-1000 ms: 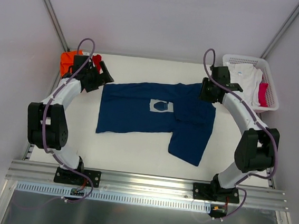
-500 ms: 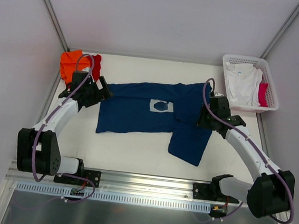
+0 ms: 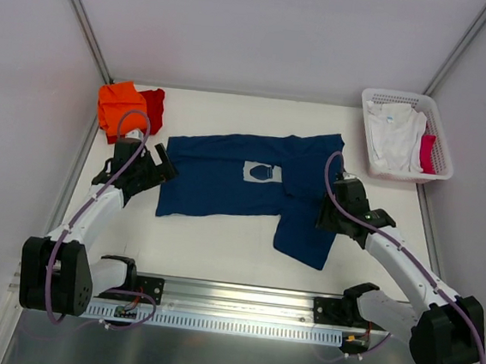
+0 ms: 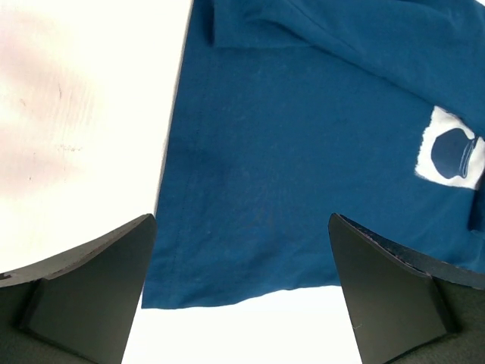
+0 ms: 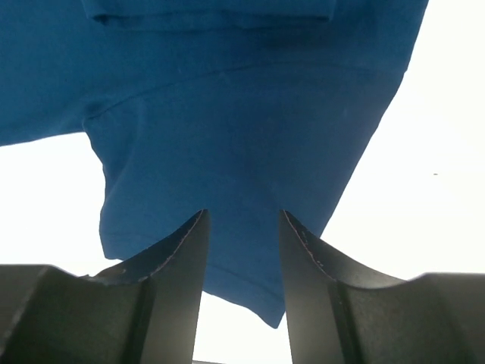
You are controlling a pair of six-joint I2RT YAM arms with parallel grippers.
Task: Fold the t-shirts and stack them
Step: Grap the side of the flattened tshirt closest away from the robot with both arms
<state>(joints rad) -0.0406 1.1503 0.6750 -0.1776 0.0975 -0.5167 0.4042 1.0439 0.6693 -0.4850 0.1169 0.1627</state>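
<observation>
A navy t-shirt (image 3: 225,185) with a pale chest print (image 3: 261,173) lies spread on the white table (image 3: 220,244). One part of it trails toward the near edge on the right. An orange t-shirt (image 3: 117,106) and a red one (image 3: 155,101) sit folded at the far left corner. My left gripper (image 3: 160,167) hangs wide open beside the navy shirt's left edge (image 4: 303,136), holding nothing (image 4: 241,218). My right gripper (image 3: 326,212) hovers over the trailing right part (image 5: 227,98), its jaws apart and empty (image 5: 242,214).
A white lattice basket (image 3: 398,95) stands at the far right corner with a white t-shirt (image 3: 394,136) and a pink-red cloth (image 3: 427,152) inside. Grey walls close in the table. A metal rail (image 3: 240,300) carrying the arm bases runs along the near edge.
Both arms have drawn back toward the near edge. The left left the orange stack for the shirt's left edge. The right went from the shirt's far right corner to its trailing part, jaws widening.
</observation>
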